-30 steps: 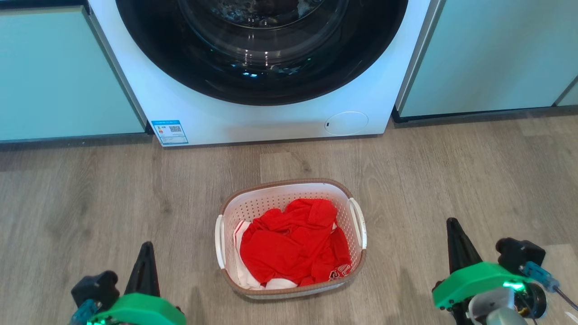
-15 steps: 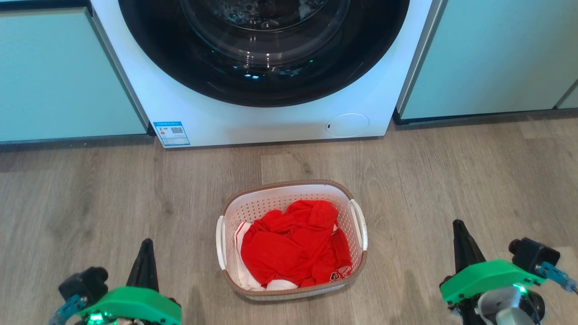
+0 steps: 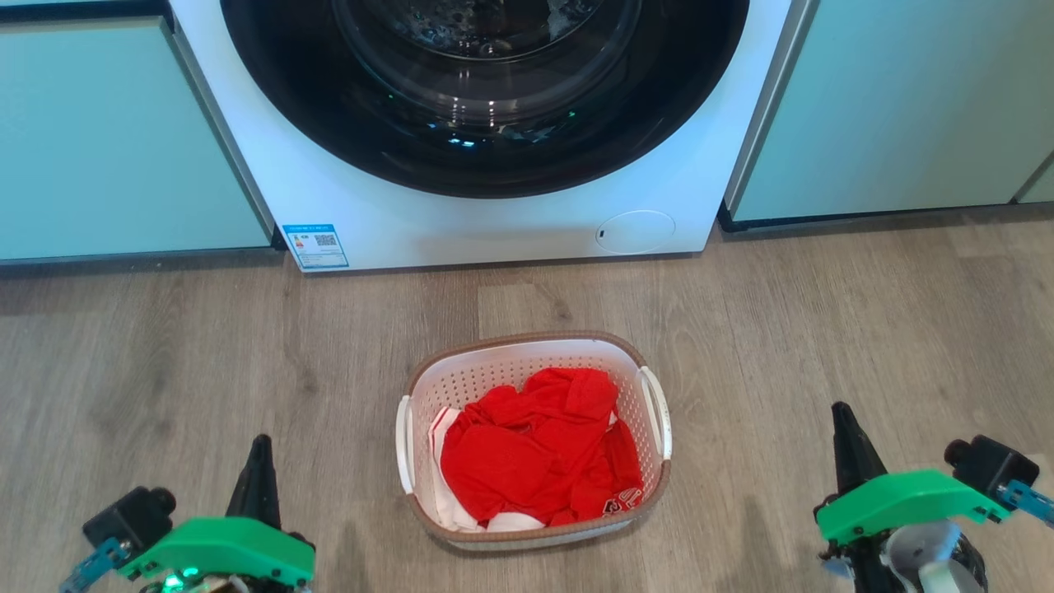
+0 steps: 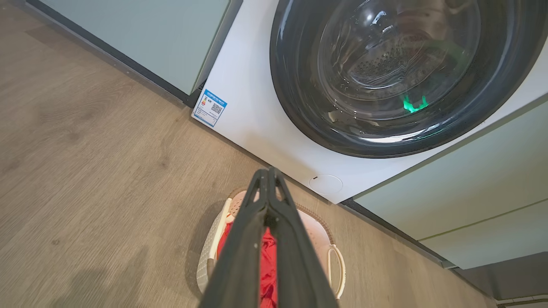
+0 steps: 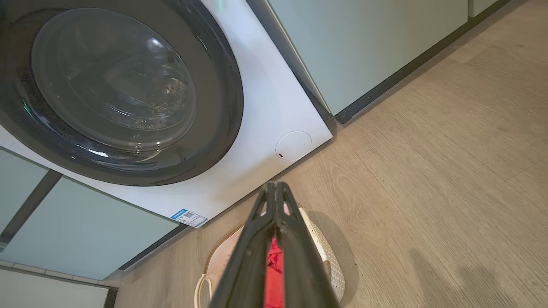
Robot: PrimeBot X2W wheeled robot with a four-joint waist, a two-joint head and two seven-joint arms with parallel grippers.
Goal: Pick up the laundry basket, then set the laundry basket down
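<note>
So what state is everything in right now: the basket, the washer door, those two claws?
laundry basket: upright on the floor, not held, red clothes inside
washing machine door: shut
round flap: shut
left gripper: shut, empty, clear of the basket
right gripper: shut, empty, clear of the basket

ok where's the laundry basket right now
In the head view the laundry basket sits on the wood floor at lower centre, in front of the washing machine, between the left gripper and right gripper, touching neither.
</note>
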